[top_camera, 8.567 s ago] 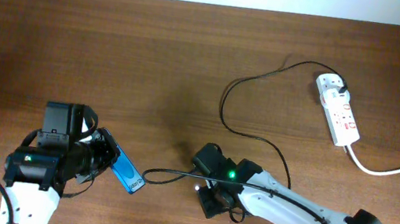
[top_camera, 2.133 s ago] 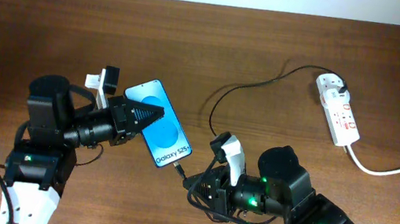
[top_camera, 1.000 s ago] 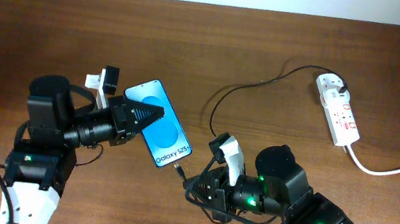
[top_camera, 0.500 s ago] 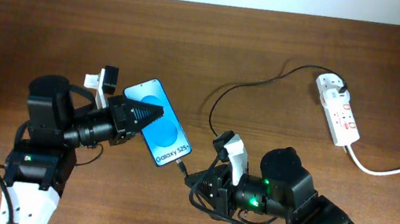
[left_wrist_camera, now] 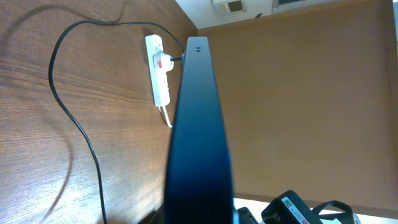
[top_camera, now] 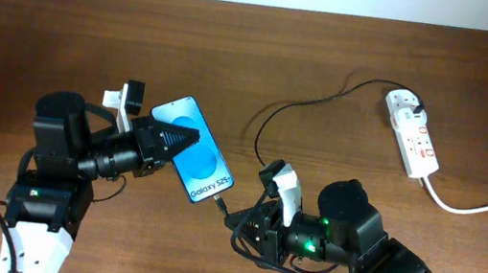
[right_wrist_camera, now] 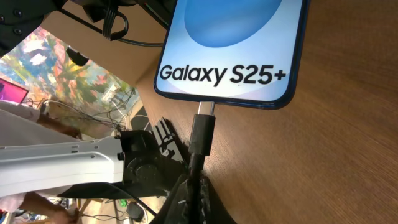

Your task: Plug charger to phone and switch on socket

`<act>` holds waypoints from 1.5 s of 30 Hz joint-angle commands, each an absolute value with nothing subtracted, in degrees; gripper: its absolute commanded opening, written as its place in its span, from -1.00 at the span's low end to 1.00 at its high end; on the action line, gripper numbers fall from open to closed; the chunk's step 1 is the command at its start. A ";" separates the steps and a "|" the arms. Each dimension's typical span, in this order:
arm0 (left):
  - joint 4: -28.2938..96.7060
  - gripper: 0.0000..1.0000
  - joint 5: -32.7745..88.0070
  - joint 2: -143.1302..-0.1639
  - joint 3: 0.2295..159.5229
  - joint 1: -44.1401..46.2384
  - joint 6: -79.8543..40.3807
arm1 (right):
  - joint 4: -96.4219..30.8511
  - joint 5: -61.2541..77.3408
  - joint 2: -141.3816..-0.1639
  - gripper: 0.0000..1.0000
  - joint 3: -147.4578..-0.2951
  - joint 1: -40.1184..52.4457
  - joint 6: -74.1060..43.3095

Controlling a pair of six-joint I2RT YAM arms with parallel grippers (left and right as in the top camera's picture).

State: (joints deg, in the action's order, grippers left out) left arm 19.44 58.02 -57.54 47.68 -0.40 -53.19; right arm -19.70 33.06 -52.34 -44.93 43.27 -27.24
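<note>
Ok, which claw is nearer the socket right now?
Right. The right claw sits below-left of the socket in the overhead view, gripping the charger at the phone; the left claw is farther left, holding the phone.

Blue-screened phone (top_camera: 206, 166), black charger (right_wrist_camera: 202, 134), white-and-red socket (top_camera: 412, 133).

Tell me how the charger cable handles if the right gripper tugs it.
Probably floppy: the thin charger lies in loose curves toward the socket. Likely light, so a tug would drag slack. Its tip meets the port of the phone; pulling may unseat it.
</note>
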 commanded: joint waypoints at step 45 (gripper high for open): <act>18.92 -1.00 58.67 -57.28 48.47 -0.54 -53.49 | -19.18 33.80 -53.30 -0.91 -45.56 43.09 -27.53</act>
